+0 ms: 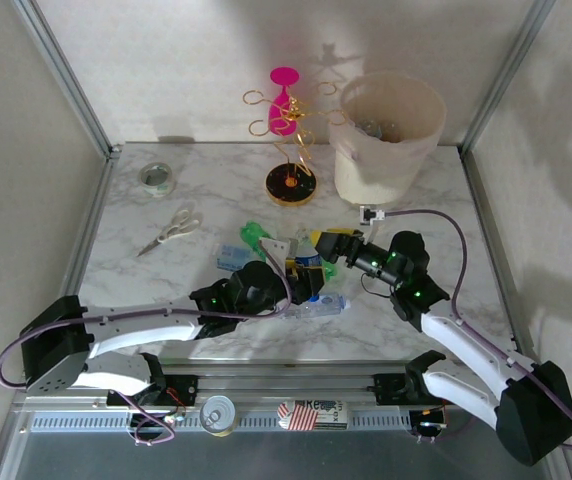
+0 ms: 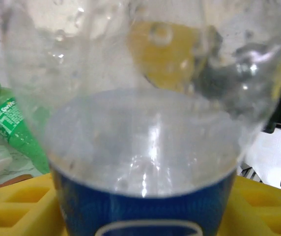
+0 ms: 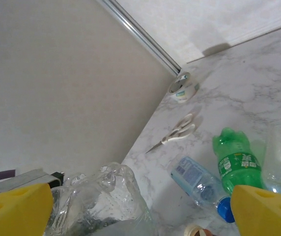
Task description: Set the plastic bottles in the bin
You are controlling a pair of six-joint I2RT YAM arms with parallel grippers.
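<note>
Left wrist view: the left tool pinches a clear bottle at its blue label, with a yellow finger pressed against either side. The right tool stands spread wide around a crumpled bottle and is not closed on it. A green bottle lies on the surface beyond. The bin stands at the far right, well apart from both tools.

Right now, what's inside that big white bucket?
Inside the bin, a few greyish clear shapes show near the top, likely bottles. Its near wall hides whatever lies at the bottom.
</note>
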